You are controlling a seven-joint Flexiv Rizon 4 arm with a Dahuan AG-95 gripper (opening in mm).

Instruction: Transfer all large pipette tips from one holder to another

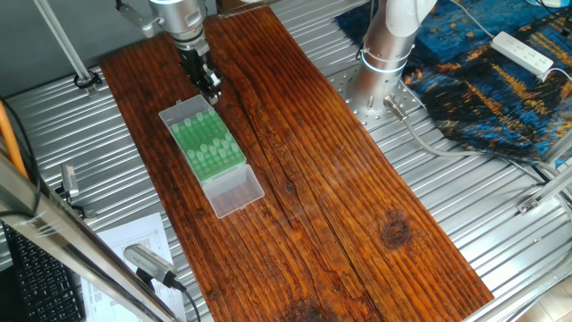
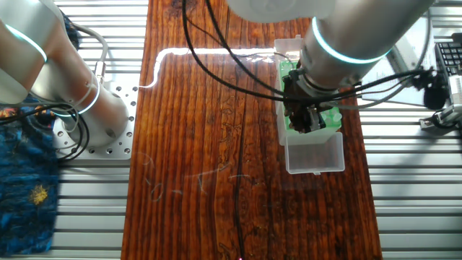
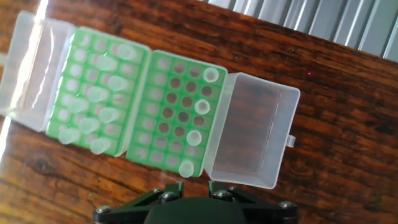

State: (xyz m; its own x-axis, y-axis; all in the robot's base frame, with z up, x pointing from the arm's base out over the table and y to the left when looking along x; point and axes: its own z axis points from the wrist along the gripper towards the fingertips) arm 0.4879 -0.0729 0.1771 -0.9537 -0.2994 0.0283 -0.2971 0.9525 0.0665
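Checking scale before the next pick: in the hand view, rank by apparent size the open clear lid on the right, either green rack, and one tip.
1. Clear lid and green rack: look alike, no ranking.
2. Tip, by far smallest.

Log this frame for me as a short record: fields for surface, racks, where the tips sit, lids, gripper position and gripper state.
surface: wooden board on a ribbed metal table
racks: two green racks side by side, left rack and right rack in the hand view
tips: large pipette tips scattered through the left rack; four stand in the right rack's column nearest its lid
lids: clear hinged lids open at both outer ends
gripper position: gripper above the racks, holding nothing visible
gripper state: cannot tell
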